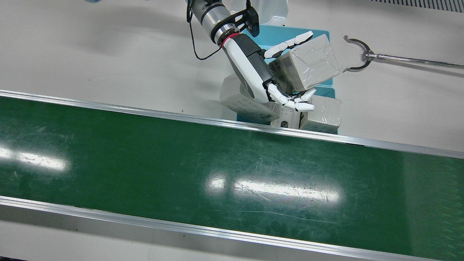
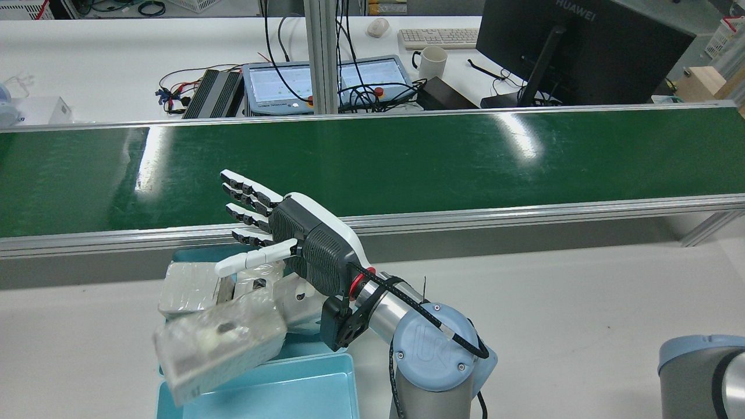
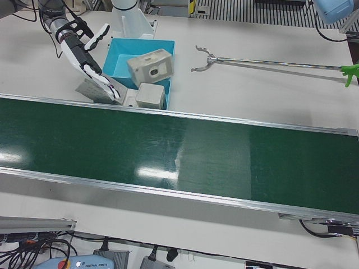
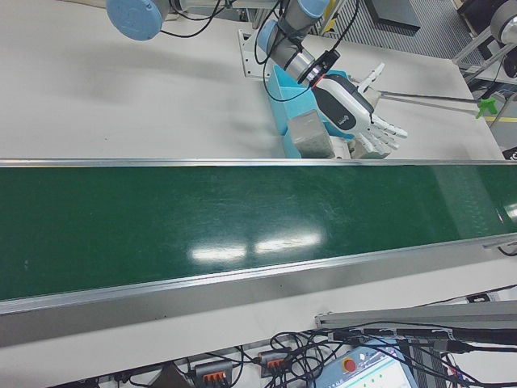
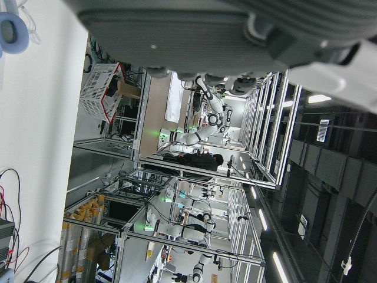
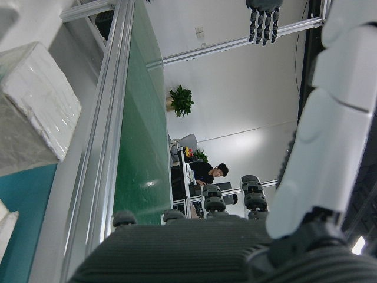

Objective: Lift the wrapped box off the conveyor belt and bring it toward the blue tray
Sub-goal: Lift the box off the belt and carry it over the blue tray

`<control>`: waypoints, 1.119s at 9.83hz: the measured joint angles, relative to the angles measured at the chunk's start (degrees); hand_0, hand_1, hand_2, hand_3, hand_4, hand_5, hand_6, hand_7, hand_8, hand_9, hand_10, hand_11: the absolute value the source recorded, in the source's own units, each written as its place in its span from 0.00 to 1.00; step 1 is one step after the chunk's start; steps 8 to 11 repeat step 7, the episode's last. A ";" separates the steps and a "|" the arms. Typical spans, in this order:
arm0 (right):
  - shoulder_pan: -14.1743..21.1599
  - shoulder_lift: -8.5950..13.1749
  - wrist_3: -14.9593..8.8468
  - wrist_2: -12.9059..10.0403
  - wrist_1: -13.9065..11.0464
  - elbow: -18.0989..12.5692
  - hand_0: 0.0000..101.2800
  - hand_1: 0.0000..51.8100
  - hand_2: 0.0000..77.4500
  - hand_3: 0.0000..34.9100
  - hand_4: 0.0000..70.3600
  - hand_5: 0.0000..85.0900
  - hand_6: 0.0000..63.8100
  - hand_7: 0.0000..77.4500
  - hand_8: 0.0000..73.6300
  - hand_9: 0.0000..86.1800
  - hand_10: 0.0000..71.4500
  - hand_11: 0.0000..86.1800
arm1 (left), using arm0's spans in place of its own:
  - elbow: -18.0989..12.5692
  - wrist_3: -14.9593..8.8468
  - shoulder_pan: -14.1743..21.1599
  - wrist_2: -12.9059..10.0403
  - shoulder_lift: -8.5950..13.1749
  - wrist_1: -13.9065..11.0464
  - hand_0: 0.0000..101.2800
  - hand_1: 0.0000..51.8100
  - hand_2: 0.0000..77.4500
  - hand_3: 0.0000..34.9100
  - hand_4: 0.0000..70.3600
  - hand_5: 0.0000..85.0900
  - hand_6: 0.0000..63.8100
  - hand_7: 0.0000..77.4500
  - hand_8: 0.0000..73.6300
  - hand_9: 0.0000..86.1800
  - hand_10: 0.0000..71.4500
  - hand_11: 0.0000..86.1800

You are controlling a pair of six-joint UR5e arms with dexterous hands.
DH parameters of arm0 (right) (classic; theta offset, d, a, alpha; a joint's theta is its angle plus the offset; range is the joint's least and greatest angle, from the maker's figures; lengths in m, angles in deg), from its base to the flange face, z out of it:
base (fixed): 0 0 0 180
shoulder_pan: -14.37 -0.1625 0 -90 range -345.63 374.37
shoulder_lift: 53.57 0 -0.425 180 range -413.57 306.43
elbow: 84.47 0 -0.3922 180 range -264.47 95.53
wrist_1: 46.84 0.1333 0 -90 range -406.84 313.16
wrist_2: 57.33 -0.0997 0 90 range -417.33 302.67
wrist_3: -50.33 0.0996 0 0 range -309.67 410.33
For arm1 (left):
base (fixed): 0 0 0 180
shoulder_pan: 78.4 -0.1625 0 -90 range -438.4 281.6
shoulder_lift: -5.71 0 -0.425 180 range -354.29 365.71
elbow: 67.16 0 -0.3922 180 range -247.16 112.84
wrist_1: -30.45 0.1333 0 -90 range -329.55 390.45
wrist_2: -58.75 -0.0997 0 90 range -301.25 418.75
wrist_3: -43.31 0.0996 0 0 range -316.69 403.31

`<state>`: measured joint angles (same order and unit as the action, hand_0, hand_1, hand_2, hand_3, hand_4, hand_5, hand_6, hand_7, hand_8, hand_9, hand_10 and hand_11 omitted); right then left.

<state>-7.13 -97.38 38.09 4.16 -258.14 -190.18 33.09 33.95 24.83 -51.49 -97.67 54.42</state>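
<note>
The right hand (image 2: 291, 238), beside the conveyor belt (image 1: 217, 174), has its fingers (image 2: 244, 192) spread wide and holds nothing. The wrapped box (image 3: 150, 66) sits tilted over the blue tray (image 3: 140, 40), clear of them, perhaps leaning on the rim. It looks light and stiff under slick film, so grip opposite flat faces. Its underside is hidden, and the left hand (image 5: 235, 35) shows too little to tell how its fingers stand

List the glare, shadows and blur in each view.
Front view: broad white glare streaks on the green conveyor belt, soft shadows on the table. Rear view: two bright reflections on the belt; the wrapped box looks smeared by blur. Left-front and right-front views: paler glare patches on the belt. Left hand view: dim, the near hand out of focus. Right hand view: the hand blurred up close.
</note>
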 joint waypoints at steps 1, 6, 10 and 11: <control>0.05 -0.05 0.01 0.25 -0.02 -0.52 0.45 0.13 0.04 0.56 0.09 0.10 0.00 0.10 0.00 0.02 0.06 0.01 | 0.00 0.00 0.00 0.00 0.00 0.00 0.00 0.00 0.01 0.00 0.01 0.01 0.01 0.01 0.01 0.00 0.00 0.01; -7.06 -4.61 0.83 -0.43 -0.30 -8.84 0.53 0.41 0.24 0.40 0.26 0.40 0.00 0.51 0.11 0.01 0.00 0.01 | 0.00 0.00 0.00 0.00 0.00 0.00 0.00 0.00 0.01 0.00 0.01 0.01 0.00 0.01 0.01 0.00 0.00 0.01; -10.41 -6.63 1.97 -0.48 -0.33 -9.23 0.56 0.49 0.30 0.29 0.29 0.51 0.00 0.66 0.20 0.08 0.12 0.01 | 0.00 0.00 0.00 0.00 0.00 0.00 0.00 0.00 0.01 0.00 0.01 0.01 0.01 0.01 0.01 0.00 0.01 0.00; -10.41 -6.63 1.97 -0.48 -0.33 -9.23 0.56 0.49 0.30 0.29 0.29 0.51 0.00 0.66 0.20 0.08 0.12 0.01 | 0.00 0.00 0.00 0.00 0.00 0.00 0.00 0.00 0.01 0.00 0.01 0.01 0.01 0.01 0.01 0.00 0.01 0.00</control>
